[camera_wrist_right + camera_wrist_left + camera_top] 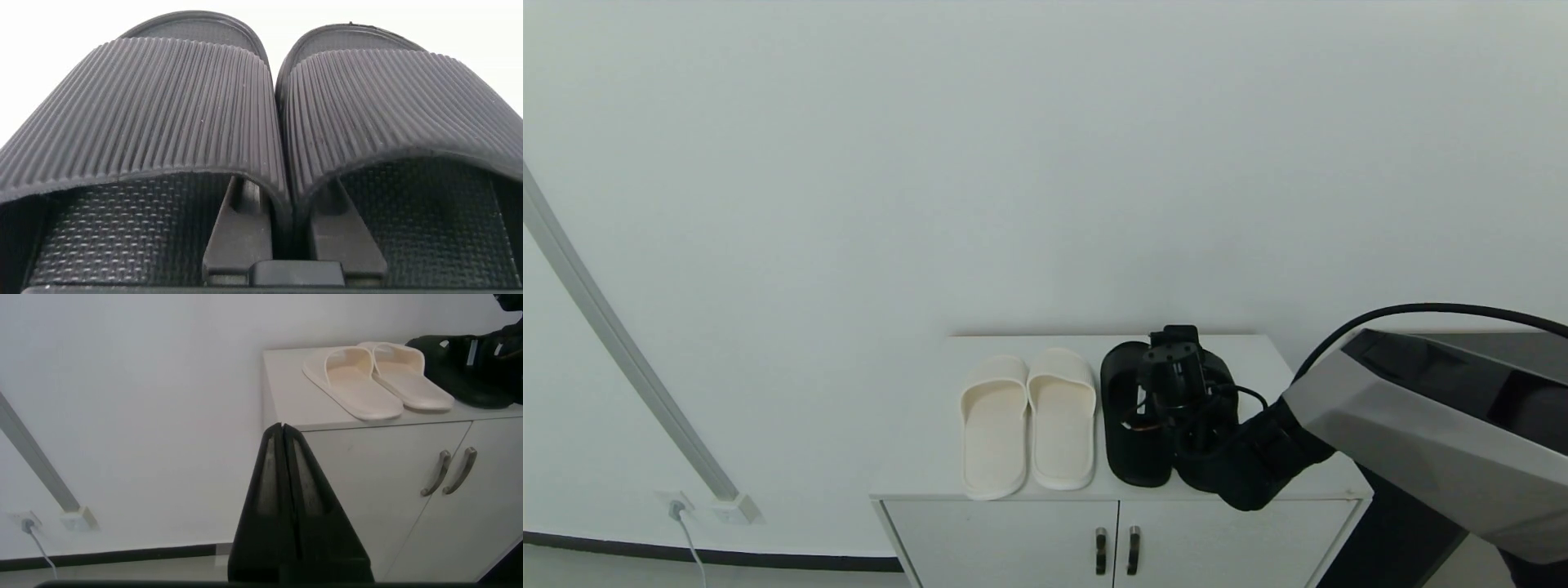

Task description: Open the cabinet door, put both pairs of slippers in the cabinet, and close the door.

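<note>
Black slippers (1131, 441) on the cabinet (915, 465) top, just right of the white slippers (1029, 420) — likely light, flexible ribbed foam, best pinched at the adjoining inner walls under the straps (163, 106), where the right gripper (286, 220) sits clamped, one finger inside each shoe. Left gripper (283, 482), jaws pressed together, hangs low beside the cabinet; the doors (1005, 543) are closed — the obstacle to stowing either pair.

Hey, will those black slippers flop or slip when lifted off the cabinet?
Probably light and bendy: the black slippers look like soft ribbed foam. Pinched by inner sides between the fingers, their outer edges may sag.
</note>
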